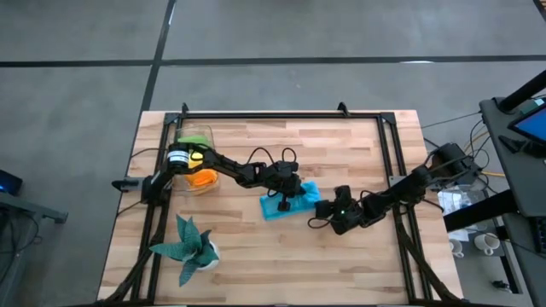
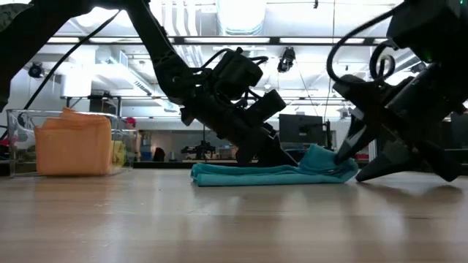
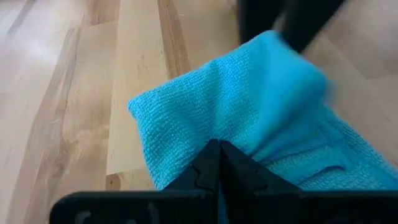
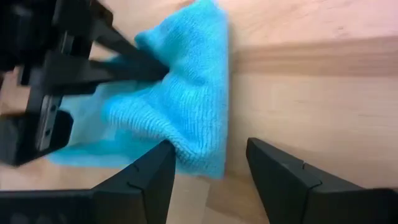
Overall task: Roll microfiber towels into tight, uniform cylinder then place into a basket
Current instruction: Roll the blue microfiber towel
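Observation:
A bright blue microfiber towel (image 1: 271, 209) lies folded on the wooden table near its middle, and its right end (image 2: 318, 157) is humped up. My left gripper (image 1: 285, 199) reaches in from the table's left and is shut on top of the towel. My right gripper (image 4: 208, 171) is open at the humped right end, with one finger over the towel's edge and the other over bare wood. The clear basket (image 1: 210, 136) stands at the far left and holds an orange towel (image 2: 73, 146), a lime green one (image 1: 194, 136) and a yellow one (image 1: 198, 156). My left gripper presses its shut fingertips (image 3: 219, 163) down on the towel's middle (image 3: 249, 124), slanting down from the table's left. The cloth puckers at the tips (image 4: 163, 73); the towel lies on the table with its right end bunched up. My right gripper: I cannot tell whether its finger (image 4: 155, 174) touches the towel's edge (image 4: 196, 158).
A teal spiky plant in a white pot (image 1: 189, 247) stands near the front left corner. A black metal frame (image 1: 281, 115) runs along the table's far and side edges. Bare wood lies in front of the towel and behind it.

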### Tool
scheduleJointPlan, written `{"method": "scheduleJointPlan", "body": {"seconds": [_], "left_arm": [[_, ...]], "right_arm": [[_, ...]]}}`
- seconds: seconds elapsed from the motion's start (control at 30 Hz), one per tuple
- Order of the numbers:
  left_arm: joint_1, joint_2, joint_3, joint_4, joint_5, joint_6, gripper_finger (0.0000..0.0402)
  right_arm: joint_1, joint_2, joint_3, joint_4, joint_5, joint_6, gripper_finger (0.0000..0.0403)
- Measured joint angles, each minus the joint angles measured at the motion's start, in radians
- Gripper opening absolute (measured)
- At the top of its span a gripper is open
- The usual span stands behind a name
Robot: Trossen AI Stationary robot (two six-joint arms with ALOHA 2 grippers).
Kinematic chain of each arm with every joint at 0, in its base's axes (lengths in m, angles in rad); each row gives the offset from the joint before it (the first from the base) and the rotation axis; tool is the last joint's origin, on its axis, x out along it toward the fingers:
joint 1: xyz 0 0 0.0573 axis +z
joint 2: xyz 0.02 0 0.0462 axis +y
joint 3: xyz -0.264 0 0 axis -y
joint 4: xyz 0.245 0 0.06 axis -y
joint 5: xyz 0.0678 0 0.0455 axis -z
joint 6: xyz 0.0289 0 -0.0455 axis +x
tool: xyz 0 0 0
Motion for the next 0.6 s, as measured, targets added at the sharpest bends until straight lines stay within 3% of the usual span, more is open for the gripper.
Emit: {"method": "scheduleJointPlan", "body": {"seconds": [0.27,0.47,0.6], "left_arm": [[0.0,0.0,-0.001,0.001,0.0,0.0,0.0],[0.0,0.0,-0.002,0.001,0.0,0.0,0.0],[0.0,0.0,-0.002,0.001,0.0,0.0,0.0]], "right_arm": [[0.0,0.006,0.0,-0.005,0.026,0.022,0.0194],[0.003,-0.073,0.003,-0.01,-0.077,-0.149,0.0194],[0.005,-0.167,0.003,-0.047,-0.041,-0.255,0.0194]]}}
